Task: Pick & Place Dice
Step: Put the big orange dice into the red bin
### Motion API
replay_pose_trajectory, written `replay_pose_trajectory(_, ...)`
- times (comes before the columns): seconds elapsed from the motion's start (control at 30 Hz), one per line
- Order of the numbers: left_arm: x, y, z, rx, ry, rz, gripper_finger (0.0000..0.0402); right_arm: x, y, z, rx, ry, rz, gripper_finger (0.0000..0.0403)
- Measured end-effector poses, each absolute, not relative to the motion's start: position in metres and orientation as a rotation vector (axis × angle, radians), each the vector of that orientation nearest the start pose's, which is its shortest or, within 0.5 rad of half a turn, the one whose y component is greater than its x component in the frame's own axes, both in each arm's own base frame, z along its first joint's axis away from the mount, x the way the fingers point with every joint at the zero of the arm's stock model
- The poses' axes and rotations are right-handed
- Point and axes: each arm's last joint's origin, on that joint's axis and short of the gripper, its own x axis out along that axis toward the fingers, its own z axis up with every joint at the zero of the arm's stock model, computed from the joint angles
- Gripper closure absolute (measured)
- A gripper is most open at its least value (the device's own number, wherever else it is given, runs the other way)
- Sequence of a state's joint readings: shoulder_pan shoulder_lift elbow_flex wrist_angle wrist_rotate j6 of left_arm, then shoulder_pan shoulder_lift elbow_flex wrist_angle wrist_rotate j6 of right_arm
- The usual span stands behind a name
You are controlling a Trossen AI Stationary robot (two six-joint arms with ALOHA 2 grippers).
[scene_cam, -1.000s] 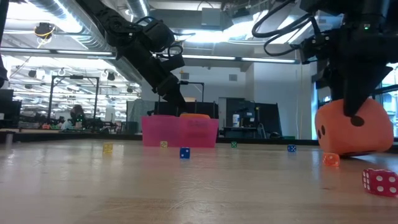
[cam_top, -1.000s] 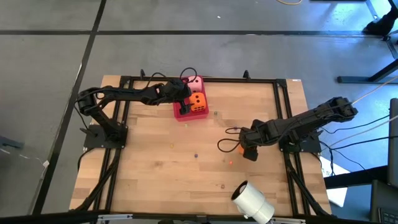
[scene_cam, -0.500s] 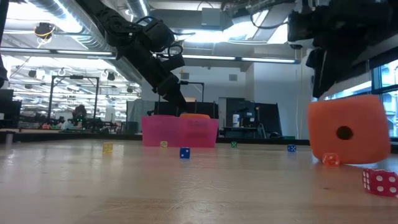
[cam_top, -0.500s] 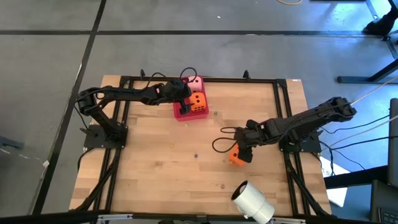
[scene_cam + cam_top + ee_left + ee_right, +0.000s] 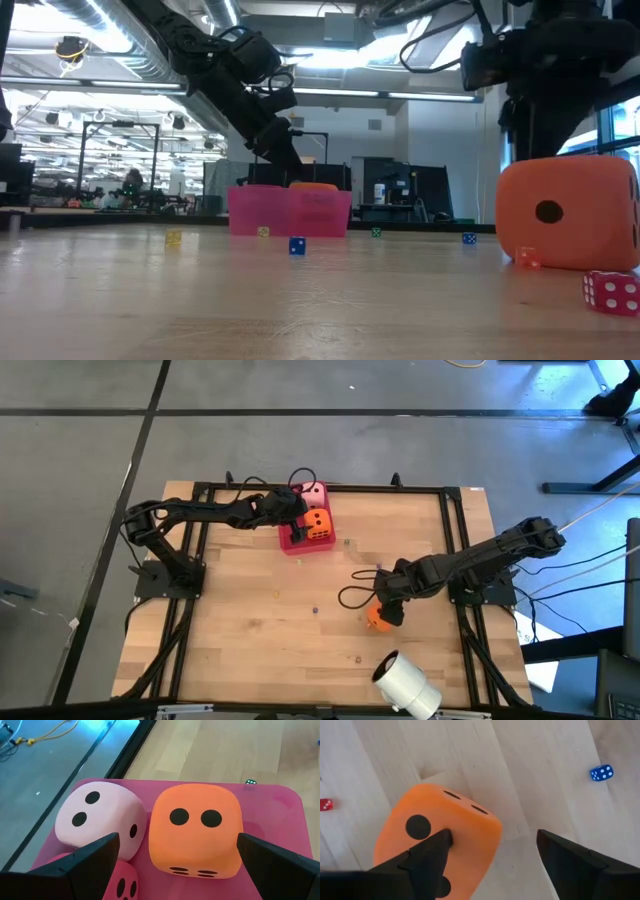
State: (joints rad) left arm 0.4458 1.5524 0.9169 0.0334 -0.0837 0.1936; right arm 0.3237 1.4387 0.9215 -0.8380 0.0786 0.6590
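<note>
Four large dice are in sight. Three sit in the red tray [image 5: 296, 542] at the table's far edge: a pale pink die [image 5: 97, 822], an orange die [image 5: 196, 835] just beside it and touching, and a red die [image 5: 122, 884] of which only a corner shows nearer the left arm. The fourth, a second orange die [image 5: 567, 212], rests on the bare wood well away from the tray, toward the right arm's side and nearer the front edge.

The left gripper [image 5: 296, 508] hangs over the tray with its fingers spread wide, grasping nothing. The right gripper [image 5: 388, 604] sits over the lone orange die; its fingers stand apart, one finger [image 5: 427, 857] against the die's face, the other clear of it, so the die looks released.

Several tiny dice lie scattered: a blue one [image 5: 297, 246] in front of the tray, a small red one [image 5: 610, 292] near the lone orange die. One white roll [image 5: 405, 683] lies at the front edge.

Between tray and lone die the wooden table [image 5: 250, 620] is open apart from the tiny dice.
</note>
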Motion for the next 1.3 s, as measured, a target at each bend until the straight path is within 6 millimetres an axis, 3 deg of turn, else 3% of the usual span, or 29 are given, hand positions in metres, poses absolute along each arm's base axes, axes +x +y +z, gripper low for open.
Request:
replay_pose_trajectory(0.23,0.294,0.143,0.216,0.074,0.646,0.453,0.0002,0.237,0.076,0.203,0.247,1.333,-0.222,0.0101)
replay_pose_trajectory(0.47,0.294,0.143,0.216,0.075,0.646,0.453,0.0002,0.246,0.077,0.227,0.233,1.312,-0.189,0.0106)
replay_pose_trajectory(0.63,0.294,0.143,0.215,0.073,0.654,0.452,0.0002,0.246,0.084,0.231,0.182,1.315,-0.093,0.0104)
replay_pose_trajectory(1.03,0.294,0.143,0.215,0.074,0.653,0.453,0.0002,0.243,0.093,0.232,0.133,1.322,-0.033,0.0052)
replay_pose_trajectory(1.3,0.294,0.143,0.215,0.075,0.654,0.453,0.0002,0.246,0.092,0.233,0.008,1.275,0.011,0.0035)
